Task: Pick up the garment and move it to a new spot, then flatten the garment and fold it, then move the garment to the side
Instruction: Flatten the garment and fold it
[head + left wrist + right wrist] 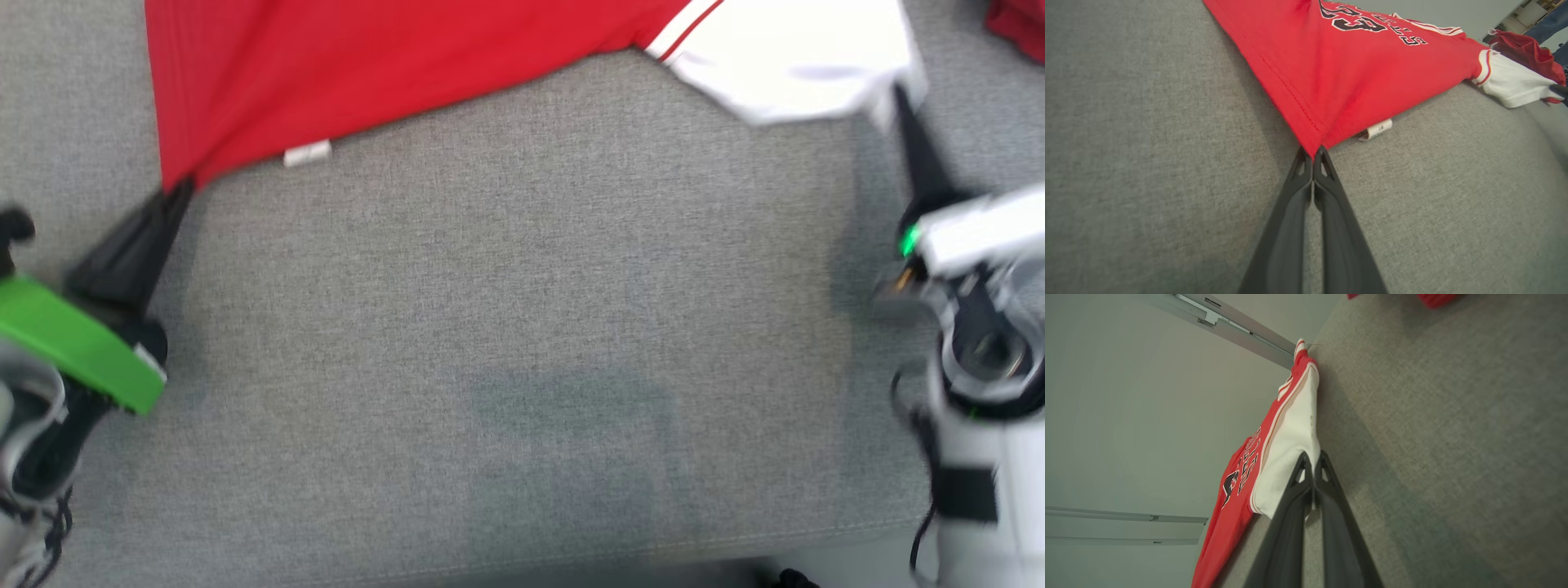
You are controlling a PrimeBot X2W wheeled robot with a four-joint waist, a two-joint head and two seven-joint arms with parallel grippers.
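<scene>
cut off: the red jersey-style t-shirt with white sleeves (392,73) runs off the top edge of the head view, so its collar and far side are out of frame there.
blur: the head view is smeared, most of all around the right arm.
lettering: the black white-outlined chest lettering (1359,20) is seen at a steep angle and clipped by the frame, so it cannot be read whole.
care label: a small white care label (307,153) pokes out from under the hem near the left corner; its print is too small to read.
left gripper (175,192): long dark fingers pressed together, pinching the shirt's red bottom corner, which is drawn to a point.
right gripper (898,94): fingers pressed together on the edge of the white sleeve (1290,457).
shirt's place: on the far part of the surface, stretched between the two grippers; i cannot tell whether the pinched corners are clear of the surface.
surface: grey woven fabric (522,327) with a seam along its near edge.
room: a pale wall (1126,416) with grey metal rails (1229,322).
nearby: a crumpled red cloth (1016,28) lies just beyond the sleeve; whether they touch is unclear.
</scene>
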